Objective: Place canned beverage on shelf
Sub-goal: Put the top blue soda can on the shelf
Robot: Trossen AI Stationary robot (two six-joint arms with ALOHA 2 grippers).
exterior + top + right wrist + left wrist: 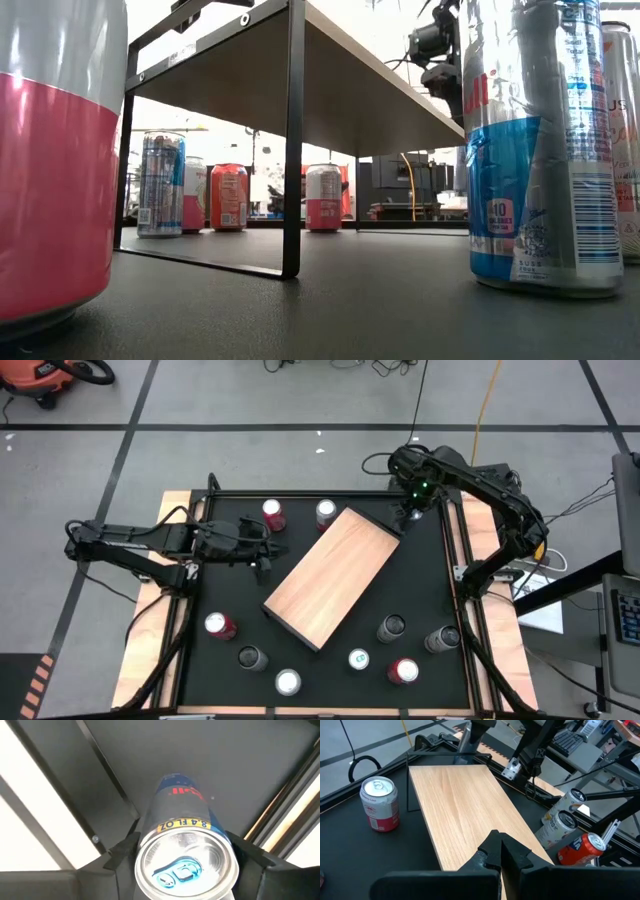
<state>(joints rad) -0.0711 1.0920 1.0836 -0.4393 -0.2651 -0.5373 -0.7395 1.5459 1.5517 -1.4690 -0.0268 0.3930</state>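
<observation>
At the far right corner of the table, the right gripper (182, 852) was clamped around a slim blue-and-silver can (182, 840), one finger on each side of its body just under the rim. The can hung above the black tabletop (215, 750), close beside the shelf (335, 575) but not yet over it. Its long axis ran along the gripper's line of sight, pull-tab end toward the wrist and base pointing away, toward the table. The likely trouble was the base clipping the shelf edge or its black frame on the way across, or the can landing tilted and toppling. The left gripper (501, 851) waited shut, empty, off the left side of the board.
</observation>
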